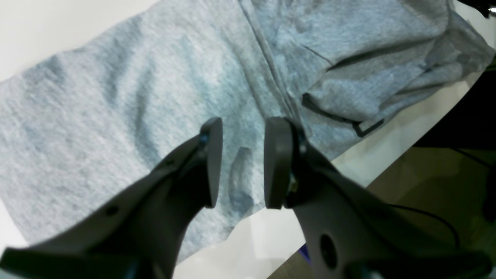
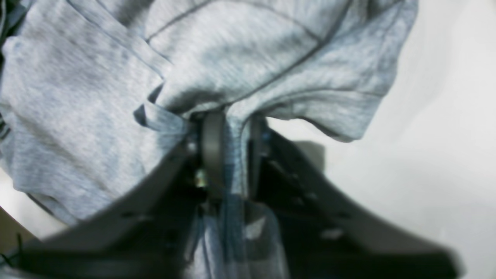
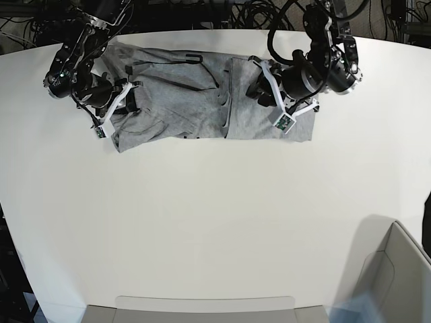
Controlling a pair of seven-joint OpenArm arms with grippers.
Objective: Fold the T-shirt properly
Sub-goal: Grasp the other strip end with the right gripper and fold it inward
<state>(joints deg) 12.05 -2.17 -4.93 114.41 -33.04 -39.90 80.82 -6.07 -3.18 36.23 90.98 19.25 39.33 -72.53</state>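
The heather-grey T-shirt (image 3: 182, 101) lies rumpled and partly folded at the far side of the white table (image 3: 215, 222), plain side up; a strip of black print shows at its far edge. My left gripper (image 3: 261, 91) hovers over the shirt's right part. In the left wrist view it (image 1: 244, 162) is open, its jaws apart over flat grey cloth (image 1: 116, 116) near the hem. My right gripper (image 3: 128, 95) is at the shirt's left end. In the right wrist view it (image 2: 232, 155) is closing on a bunched fold of the shirt (image 2: 252, 50), lifted off the table.
Cables and the arm bases (image 3: 323, 27) line the far table edge. A grey bin (image 3: 397, 282) stands at the near right and a grey tray edge (image 3: 202, 311) at the near side. The table edge (image 1: 387, 155) runs behind the left gripper.
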